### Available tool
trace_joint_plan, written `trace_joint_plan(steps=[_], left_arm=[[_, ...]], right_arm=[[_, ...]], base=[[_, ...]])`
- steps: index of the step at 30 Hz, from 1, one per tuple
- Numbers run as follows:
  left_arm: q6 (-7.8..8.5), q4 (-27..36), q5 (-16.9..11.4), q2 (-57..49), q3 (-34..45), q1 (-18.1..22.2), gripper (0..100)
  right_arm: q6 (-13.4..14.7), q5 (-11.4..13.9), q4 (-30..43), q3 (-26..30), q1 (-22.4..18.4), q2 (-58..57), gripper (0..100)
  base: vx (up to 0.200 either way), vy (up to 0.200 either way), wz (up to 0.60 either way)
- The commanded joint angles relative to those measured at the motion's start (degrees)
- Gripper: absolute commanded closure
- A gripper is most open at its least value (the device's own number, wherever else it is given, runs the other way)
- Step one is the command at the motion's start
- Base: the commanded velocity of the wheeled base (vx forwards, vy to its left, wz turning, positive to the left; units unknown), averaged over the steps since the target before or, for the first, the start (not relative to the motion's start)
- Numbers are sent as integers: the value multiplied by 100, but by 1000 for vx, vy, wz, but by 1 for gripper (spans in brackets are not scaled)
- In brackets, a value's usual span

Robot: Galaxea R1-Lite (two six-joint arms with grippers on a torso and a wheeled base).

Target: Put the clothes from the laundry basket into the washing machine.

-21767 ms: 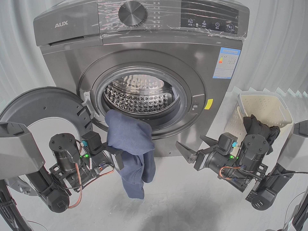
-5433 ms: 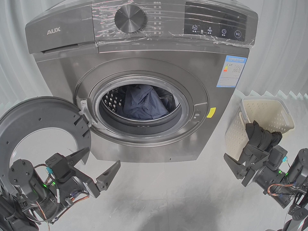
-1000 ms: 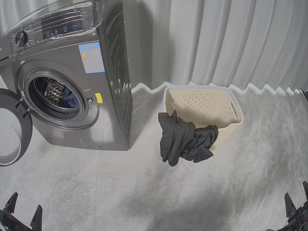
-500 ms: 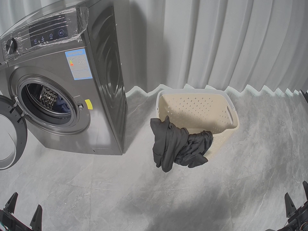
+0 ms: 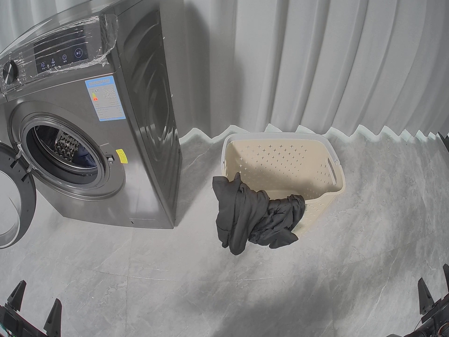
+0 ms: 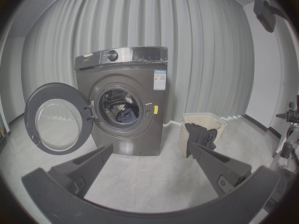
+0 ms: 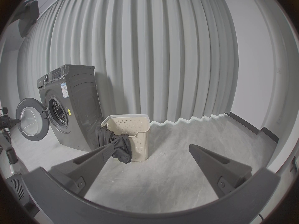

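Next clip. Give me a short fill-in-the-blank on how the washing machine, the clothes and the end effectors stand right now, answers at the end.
1. The door of the washing machine stands ____.
2. Inside the machine lies a ____ garment.
3. The left end effector and the right end effector both hold ____.
4. Dark clothing hangs over the rim of the laundry basket, touched by ____ end effector.

Answers: open; blue; nothing; neither.
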Motion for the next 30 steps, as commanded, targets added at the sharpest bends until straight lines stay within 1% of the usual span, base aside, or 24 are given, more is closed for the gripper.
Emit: trace_joint_plan(steps=[1, 4, 8, 10, 11, 13, 14, 15, 16, 17, 20, 22, 24, 25, 27, 28, 30], left_arm=[[8, -1, -2, -85, 92, 0, 0], [34, -1, -11, -85, 92, 0, 0], [16, -1, -11, -85, 92, 0, 0], [34, -1, -11, -85, 92, 0, 0], [34, -1, -11, -85, 92, 0, 0], [25, -1, -11, -85, 92, 0, 0], [25, -1, -11, -85, 92, 0, 0], [25, -1, -11, -85, 92, 0, 0], [34, -1, -20, -85, 92, 0, 0], [43, -1, -20, -85, 92, 0, 0], [25, -1, -11, -85, 92, 0, 0], [25, -1, -11, -85, 92, 0, 0], [16, -1, -11, -85, 92, 0, 0], [16, -1, -11, -85, 92, 0, 0], [25, -1, -11, -85, 92, 0, 0], [16, -1, -11, -85, 92, 0, 0], [8, -1, -11, -85, 92, 0, 0]], right_arm=[[1, -3, 1, 92, 0, -85, 0], [1, -3, 1, 92, 0, -85, 0], [1, -3, 1, 92, 0, -85, 0], [1, 5, -16, 84, 0, -85, 0], [10, 23, -95, 57, 0, -77, 0], [-42, 23, -403, -198, 0, -85, 0], [-42, 23, -403, -198, 0, -85, 0], [-78, 41, -447, -637, -9, -41, 0], [-86, 93, -341, -778, 0, -6, 0], [-86, 199, -209, -848, 18, 90, 0], [-51, 744, 309, -901, 97, 741, 0], [10, 1078, 335, -945, 149, 1391, 0], [89, 1306, 212, -1015, 158, 2086, 0], [89, 1306, 212, -1015, 158, 2086, 0], [125, 1693, -376, -1120, 220, 3202, 0], [125, 1816, -614, -1138, 246, 3580, 0], [116, 1921, -1062, -1147, 325, 4292, 0]], base=[[0, -200, 0], [0, 0, 0], [0, 0, 0], [0, 0, 0], [200, 0, 0], [200, 0, 0], [200, 0, 0], [200, 0, 0], [200, 0, 0], [0, 0, 0], [0, 0, 0], [0, 0, 0], [0, 0, 0], [0, 0, 0], [0, 0, 0], [0, 0, 0], [0, 0, 0]])
